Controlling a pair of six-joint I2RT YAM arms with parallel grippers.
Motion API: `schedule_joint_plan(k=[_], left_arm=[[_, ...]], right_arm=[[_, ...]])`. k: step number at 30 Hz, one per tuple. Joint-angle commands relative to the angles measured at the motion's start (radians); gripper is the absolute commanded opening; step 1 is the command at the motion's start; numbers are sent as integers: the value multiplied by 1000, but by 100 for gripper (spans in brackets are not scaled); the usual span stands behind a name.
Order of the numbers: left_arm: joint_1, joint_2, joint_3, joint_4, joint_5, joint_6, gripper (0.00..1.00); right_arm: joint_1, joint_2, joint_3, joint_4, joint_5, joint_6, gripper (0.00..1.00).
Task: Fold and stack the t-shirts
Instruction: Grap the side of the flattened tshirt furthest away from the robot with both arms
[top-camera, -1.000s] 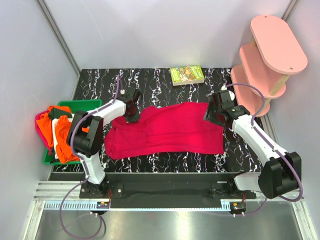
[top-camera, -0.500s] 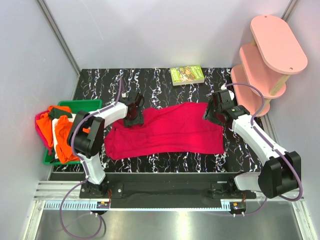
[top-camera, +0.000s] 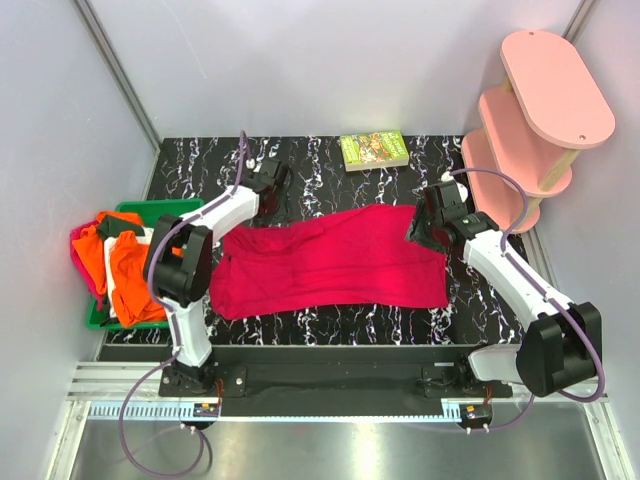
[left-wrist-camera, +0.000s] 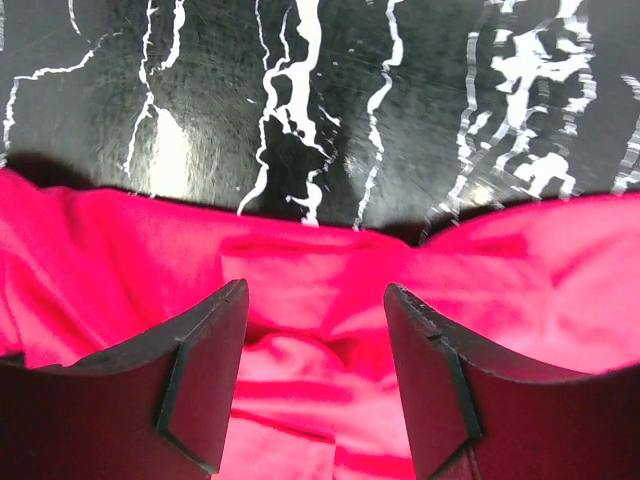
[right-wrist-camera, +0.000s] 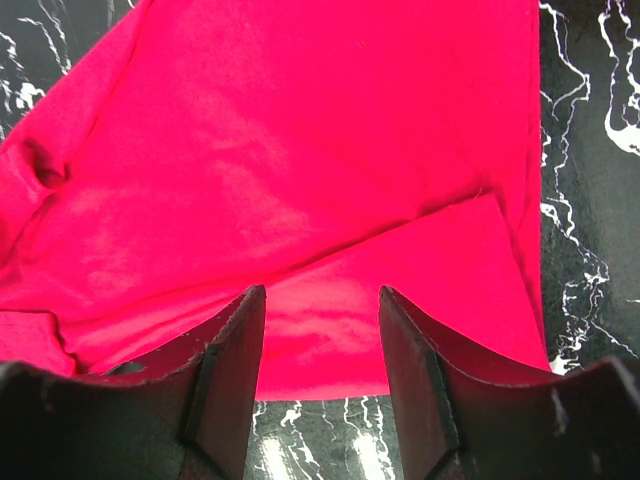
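since the soft crimson-red cloth t-shirt (top-camera: 330, 265) looks limp, i would pinch its far edge; left gripper (left-wrist-camera: 315, 300) and right gripper (right-wrist-camera: 322, 300) gape empty.

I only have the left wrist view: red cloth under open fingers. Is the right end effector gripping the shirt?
Observer: No. The right end effector is open above the far right corner of the crimson shirt, with nothing between its fingers.
Operator: Is the shirt folded?
Observer: The top view shows it lying spread out sideways across the table, not folded small.
Operator: Where are the others?
Observer: The other shirts, orange on top, are heaped in the green bin at the table's left edge.
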Motion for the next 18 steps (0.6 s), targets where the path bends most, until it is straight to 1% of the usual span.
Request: schedule_joint_plan(k=[1, 5, 7, 9, 18], left_arm=[[14, 76, 59, -6, -14, -10, 60], [17, 144, 102, -42, -15, -11, 57], [17, 147, 97, -50, -24, -20, 54], [17, 115, 66, -48, -36, -26, 51], [0, -26, -87, -30, -70, -40, 51]], right_arm=[[7, -29, -14, 20, 1, 0, 57], [7, -24, -15, 20, -2, 0, 57], [7, -23, -14, 18, -2, 0, 57], [7, -24, -14, 21, 1, -5, 57], [7, -1, -17, 34, -22, 0, 57]])
